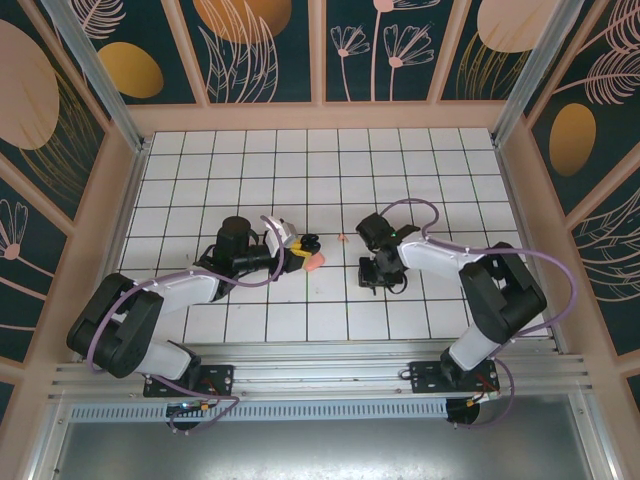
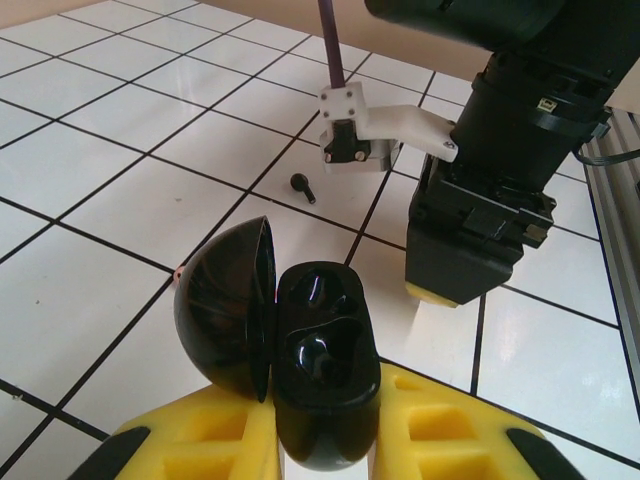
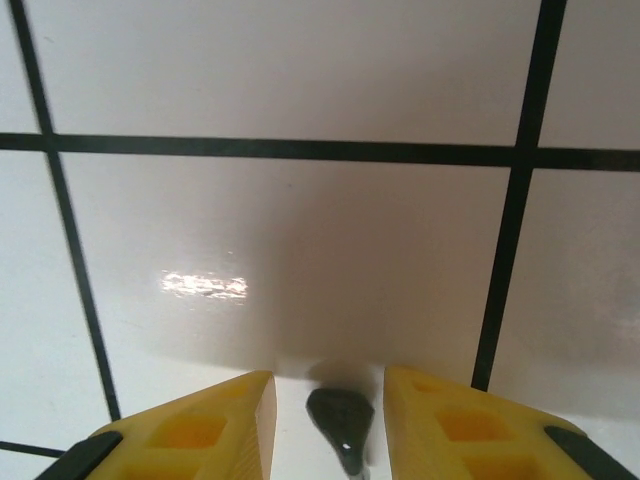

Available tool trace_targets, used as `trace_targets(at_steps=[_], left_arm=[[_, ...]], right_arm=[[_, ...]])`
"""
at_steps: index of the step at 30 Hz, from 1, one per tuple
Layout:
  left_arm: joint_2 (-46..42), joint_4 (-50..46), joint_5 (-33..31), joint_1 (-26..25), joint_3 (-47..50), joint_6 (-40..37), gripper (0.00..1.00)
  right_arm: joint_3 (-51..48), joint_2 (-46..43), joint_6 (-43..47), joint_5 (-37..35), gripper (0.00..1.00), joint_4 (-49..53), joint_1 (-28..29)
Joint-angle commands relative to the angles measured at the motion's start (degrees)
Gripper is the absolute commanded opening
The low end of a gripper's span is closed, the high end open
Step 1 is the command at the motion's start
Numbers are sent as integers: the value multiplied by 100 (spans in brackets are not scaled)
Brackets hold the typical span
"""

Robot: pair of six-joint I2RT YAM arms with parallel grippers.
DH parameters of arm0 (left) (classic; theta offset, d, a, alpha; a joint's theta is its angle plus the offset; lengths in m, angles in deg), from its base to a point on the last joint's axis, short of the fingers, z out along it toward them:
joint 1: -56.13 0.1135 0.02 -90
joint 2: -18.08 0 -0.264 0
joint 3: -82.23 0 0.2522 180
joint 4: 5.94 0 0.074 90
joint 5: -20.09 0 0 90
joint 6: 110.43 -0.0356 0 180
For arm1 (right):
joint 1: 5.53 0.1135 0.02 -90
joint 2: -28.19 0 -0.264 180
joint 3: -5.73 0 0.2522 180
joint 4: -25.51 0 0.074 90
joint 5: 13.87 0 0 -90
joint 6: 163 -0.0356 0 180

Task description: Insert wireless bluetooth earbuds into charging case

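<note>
Left to right on the white-tiled table (image 1: 300, 160): the left arm (image 1: 160, 295) reaches in from the near-left corner toward the middle of the grid. The left jaws are closed firmly on the charging case (image 1: 313, 263), which sits at their tip just left of the table's centre. From overhead the case shows its black shell. In the left wrist view it stands open between the yellow fingers (image 2: 215, 440), with the domed lid (image 2: 222, 305) swung out to the left. The glossy black tray (image 2: 325, 370) faces up, and its hollows shine under the lights. Whether an earbud already sits in one of them cannot be told.

Beyond the open case a small black earbud (image 2: 302, 186) lies alone on a tile, stem pointing to the right. It is well apart from the case but close to the right arm.

Further right, the right arm (image 1: 440, 258) curls in from the near-right corner, its wrist turned down at the tiles just right of centre. In the left wrist view its black wrist housing (image 2: 500, 150) and white camera bracket (image 2: 365, 125) rise behind the case, and a yellow fingertip (image 2: 440, 292) rests at the table surface. The right jaws stand a little way open. In the right wrist view their yellow fingers (image 3: 200, 430) sit on either side of a second earbud (image 3: 340, 425), dark with a bright glint, which lies on the tile between them. A sliver of white shows on each side of it.
</note>
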State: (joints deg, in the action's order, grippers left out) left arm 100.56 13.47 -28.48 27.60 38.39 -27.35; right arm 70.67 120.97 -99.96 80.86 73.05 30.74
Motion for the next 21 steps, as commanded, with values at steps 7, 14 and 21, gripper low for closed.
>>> trace_targets(at_steps=[7,14,21], left_arm=[[-74,-29,-14,-38,3,-121,20],[-84,-91,-47,-32,12,-138,20],[-44,-81,-46,-35,-5,-128,20]], right_arm=[[423,397,103,-306,30,612,161],[618,536,138,-263,27,819,178],[624,529,139,-258,24,940,179]])
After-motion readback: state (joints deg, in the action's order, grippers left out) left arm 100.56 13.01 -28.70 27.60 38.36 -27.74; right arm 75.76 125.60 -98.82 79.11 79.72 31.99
